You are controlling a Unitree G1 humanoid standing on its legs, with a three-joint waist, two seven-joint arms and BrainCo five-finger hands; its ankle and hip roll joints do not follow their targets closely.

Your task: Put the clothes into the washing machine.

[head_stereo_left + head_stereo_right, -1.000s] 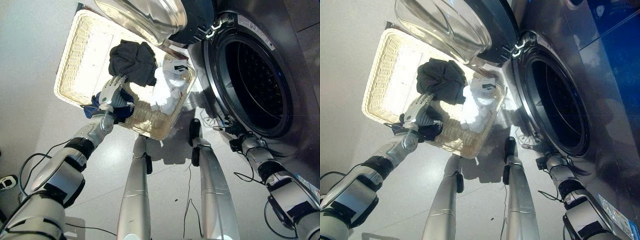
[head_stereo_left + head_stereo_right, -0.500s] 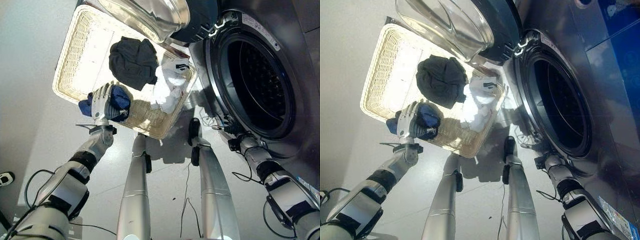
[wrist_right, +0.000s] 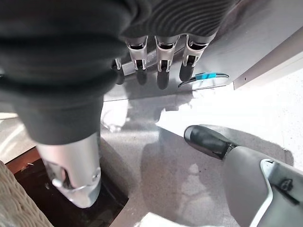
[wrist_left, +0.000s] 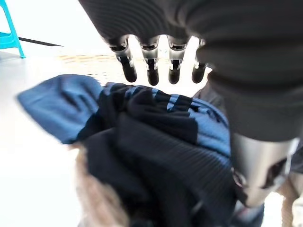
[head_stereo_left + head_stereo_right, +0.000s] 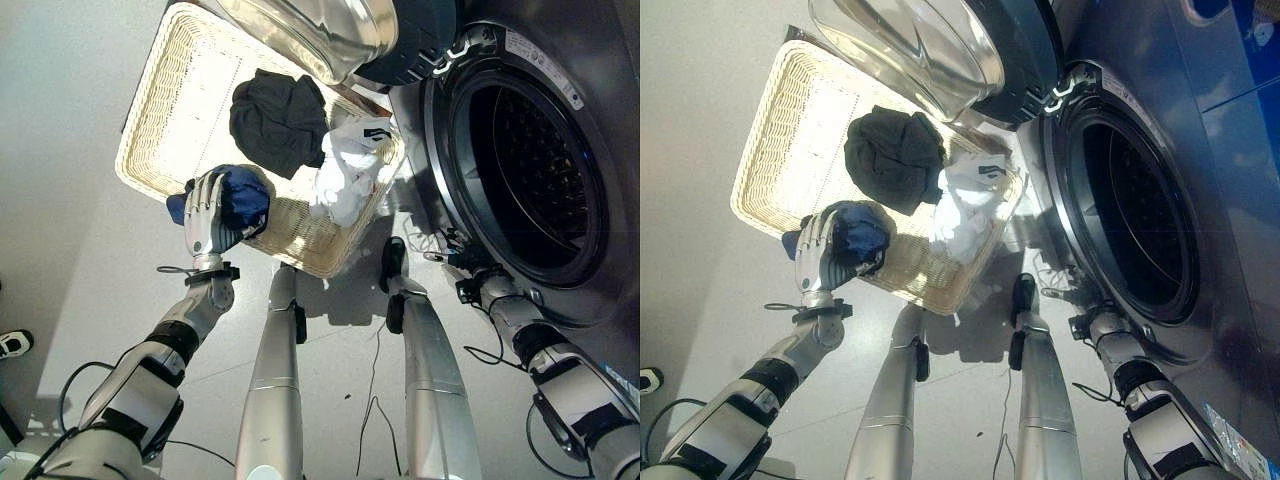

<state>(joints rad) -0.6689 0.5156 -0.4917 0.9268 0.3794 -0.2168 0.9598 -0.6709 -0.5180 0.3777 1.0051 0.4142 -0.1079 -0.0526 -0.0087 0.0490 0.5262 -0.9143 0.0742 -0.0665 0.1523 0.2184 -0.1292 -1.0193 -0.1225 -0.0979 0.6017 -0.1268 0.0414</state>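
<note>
My left hand [image 5: 204, 216] is raised over the near edge of the wicker basket [image 5: 150, 120], open over a bunched blue and dark garment [image 5: 242, 196]. The left wrist view has that garment [image 4: 156, 142] lying under the open fingers [image 4: 151, 68] and the thumb. A dark grey garment [image 5: 278, 118] and a white garment [image 5: 345, 172] lie in the basket's right half. The washing machine's round opening [image 5: 530, 170] gapes at right, its glass door [image 5: 310, 30] swung out over the basket. My right hand [image 5: 468, 287] hangs low by the machine's lower front, fingers [image 3: 161, 59] relaxed and holding nothing.
The basket sits on the pale floor left of the machine, its far corner under the open door. The machine's steel front panel [image 5: 1230, 200] fills the right side. A blue stool leg [image 4: 9, 28] stands farther off.
My left hand has shifted a little over the blue garment at the basket's near rim. The right hand stays where it was; the camera has shifted slightly.
</note>
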